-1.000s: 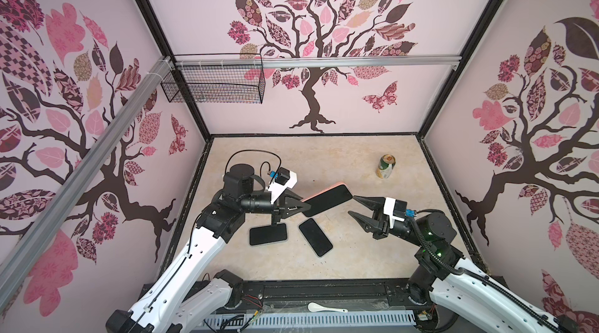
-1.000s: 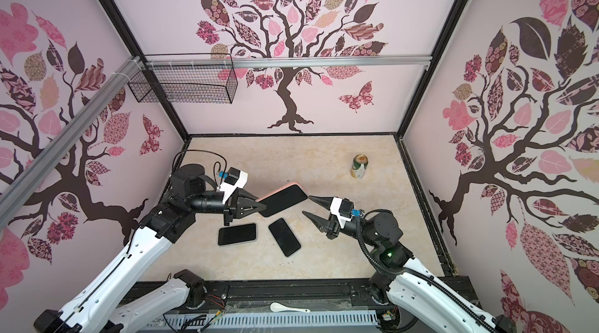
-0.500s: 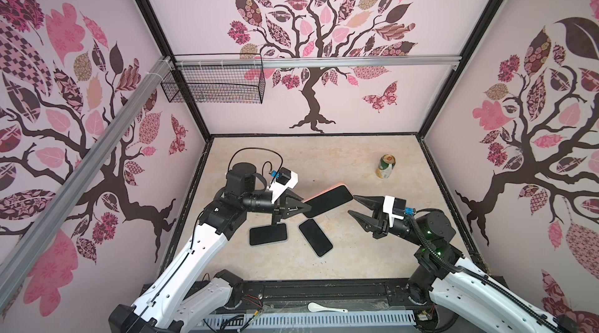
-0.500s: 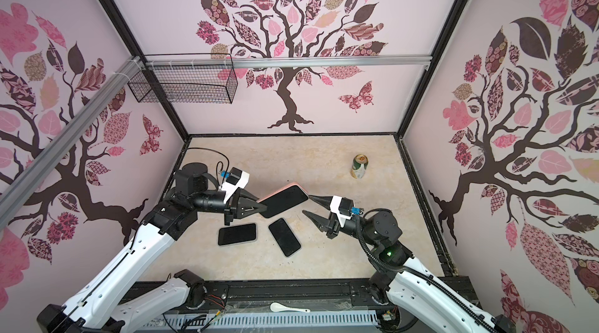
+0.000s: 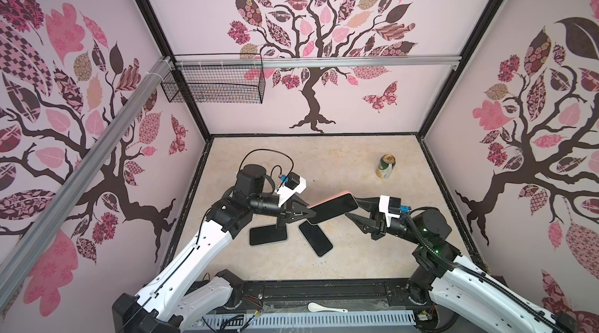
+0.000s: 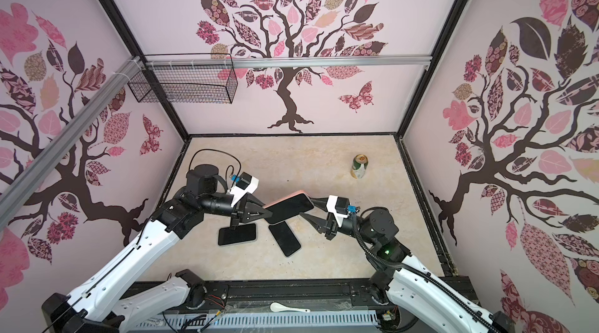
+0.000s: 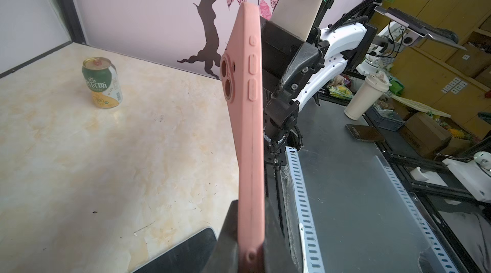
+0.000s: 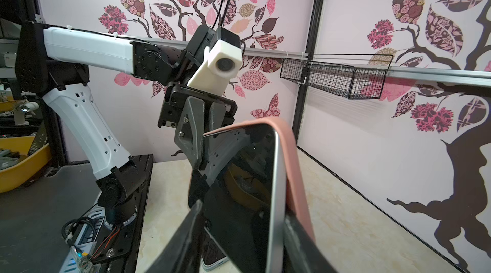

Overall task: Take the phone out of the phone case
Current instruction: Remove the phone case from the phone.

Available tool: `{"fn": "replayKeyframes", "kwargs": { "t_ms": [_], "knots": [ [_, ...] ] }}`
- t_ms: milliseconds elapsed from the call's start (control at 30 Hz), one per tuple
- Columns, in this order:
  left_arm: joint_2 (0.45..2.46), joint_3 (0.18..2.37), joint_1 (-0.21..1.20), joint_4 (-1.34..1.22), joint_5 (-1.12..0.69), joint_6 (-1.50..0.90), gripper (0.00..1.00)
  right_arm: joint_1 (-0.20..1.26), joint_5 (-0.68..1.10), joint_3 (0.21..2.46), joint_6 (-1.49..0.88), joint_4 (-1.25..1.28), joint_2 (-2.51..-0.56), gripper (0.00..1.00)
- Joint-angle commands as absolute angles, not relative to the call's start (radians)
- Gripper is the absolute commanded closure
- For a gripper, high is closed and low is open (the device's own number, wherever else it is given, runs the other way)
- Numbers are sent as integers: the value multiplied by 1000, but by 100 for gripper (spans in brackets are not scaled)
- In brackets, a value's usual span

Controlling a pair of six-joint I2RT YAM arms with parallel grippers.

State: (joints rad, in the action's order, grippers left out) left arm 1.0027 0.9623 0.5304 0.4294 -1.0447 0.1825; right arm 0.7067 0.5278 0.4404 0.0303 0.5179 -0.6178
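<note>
1. Here, the beige marbled tabletop [image 5: 324, 159] lay inside a booth of pale walls printed with a dark tree and pink leaves. A green and yellow drink can [image 5: 385, 166] stood upright on it. A wire basket [image 5: 214, 86] hung from an aluminium rail [image 5: 324, 63], high above the can and to its left.
2. Two dark handsets lay flat on the surface, nearer the robot than the can and to its left. These were the flat phone [image 5: 268, 234], farther from the can, and the angled phone [image 5: 315, 238] just beside it. A white spoon [image 5: 325, 308] lay on the base frame, well apart from the can.
3. In both top views the left gripper [image 5: 308, 214] overlapped the flat phone's upper edge. The left wrist view showed only a dark corner of a handset at the picture's edge.
4. The right gripper [image 5: 352, 208] had its jaws apart on either side of the phone's free end. Whether they pressed on it could not be told.
5. The phone case [image 7: 249, 125] was matte salmon pink, with raised side buttons and two round camera openings. It was held off the table, between the can and the two flat handsets, and its near end was clamped in the left gripper. The phone [image 8: 247, 178], with black glass and a silver edge, sat inside the case, whose pink lip showed along that edge.
</note>
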Motion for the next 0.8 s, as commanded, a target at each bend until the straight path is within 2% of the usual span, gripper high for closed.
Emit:
{"fn": "replayKeyframes", "kwargs": {
  "t_ms": [0,100,300,500,767],
  "knots": [
    [963,939,551,219,-1058,63,100,716,620,489,-50,632,-622,56],
    [933,880,557,22,-1031,-63,100,716,674,499,-164,740,-652,57],
    [901,814,574,-209,-954,-205,100,742,690,550,-340,908,-723,59],
    [900,785,580,-355,-918,-295,100,764,754,610,-362,910,-778,63],
    [899,780,581,-402,-903,-330,100,767,768,620,-346,907,-799,72]
  ]
}}
